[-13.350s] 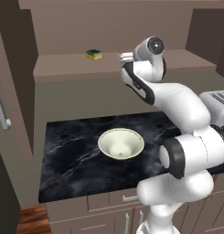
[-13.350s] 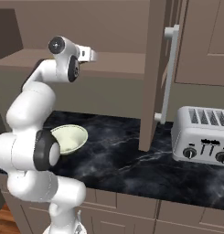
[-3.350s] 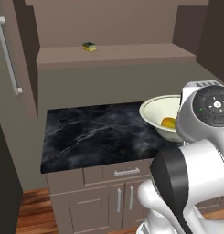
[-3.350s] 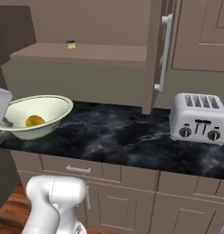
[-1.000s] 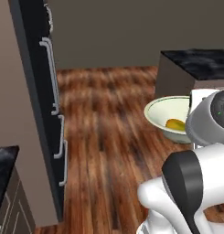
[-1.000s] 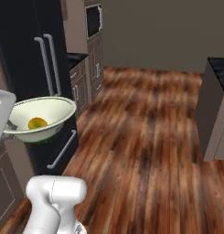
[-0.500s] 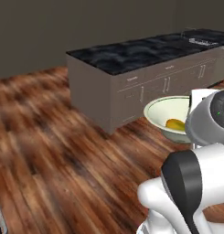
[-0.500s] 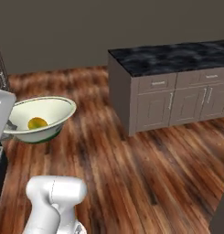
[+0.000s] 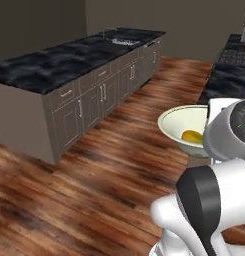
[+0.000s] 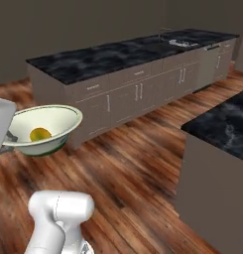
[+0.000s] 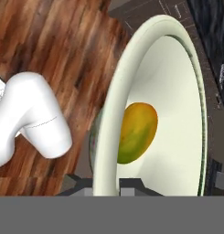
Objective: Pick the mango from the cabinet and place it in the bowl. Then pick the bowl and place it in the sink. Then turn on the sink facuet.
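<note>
Gripping the bowl (image 11: pixel 177 114) by its rim, the hand (image 11: pixel 106 185) has one finger on each side of the thin wall, clenched on it. The bowl is cream-white, smooth and round, with a wide flaring rim edged by a thin green line; in the base views it hangs in the air above the wooden floor (image 9: pixel 94 195), carried beside the white arm (image 10: pixel 58 218). Inside lies the mango (image 11: pixel 137 131), a small oval fruit, orange-yellow at one end and shading to green at the other, resting against the bowl's inner wall near the bottom. A long dark marble counter (image 10: pixel 118 54) with grey drawer fronts stands well apart behind.
</note>
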